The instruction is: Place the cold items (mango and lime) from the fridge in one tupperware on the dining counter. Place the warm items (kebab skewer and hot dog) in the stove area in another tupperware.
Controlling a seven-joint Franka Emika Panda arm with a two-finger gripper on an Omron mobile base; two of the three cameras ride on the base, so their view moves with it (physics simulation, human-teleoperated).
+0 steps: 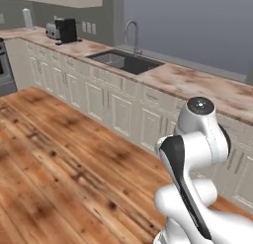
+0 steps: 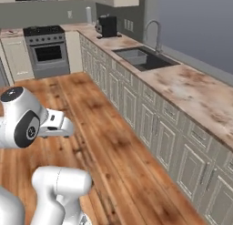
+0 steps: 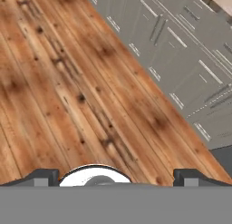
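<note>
The stove area [image 2: 44, 31] stands at the far end of the room in the right base view: a black cooktop over a steel oven front [image 2: 48, 53]. Its edge also shows at the far left of the left base view, as the stove [image 1: 3, 65]. My gripper [image 3: 115, 177] is open, its two dark fingertips [image 3: 43, 177] far apart with nothing between them. It hangs over the wooden floor [image 3: 68, 82], beside grey-looking cabinet fronts [image 3: 181, 60]. The mango, lime, kebab skewer, hot dog, fridge, tupperware and dining counter are out of view.
A marbled counter [image 1: 197, 82] over cream cabinets [image 2: 159, 128] runs along the wall, with a dark sink [image 1: 123, 61], a curved faucet [image 2: 154, 33] and a black coffee machine [image 1: 65, 30]. Wooden floor [image 1: 59, 164] spreads wide in front of it.
</note>
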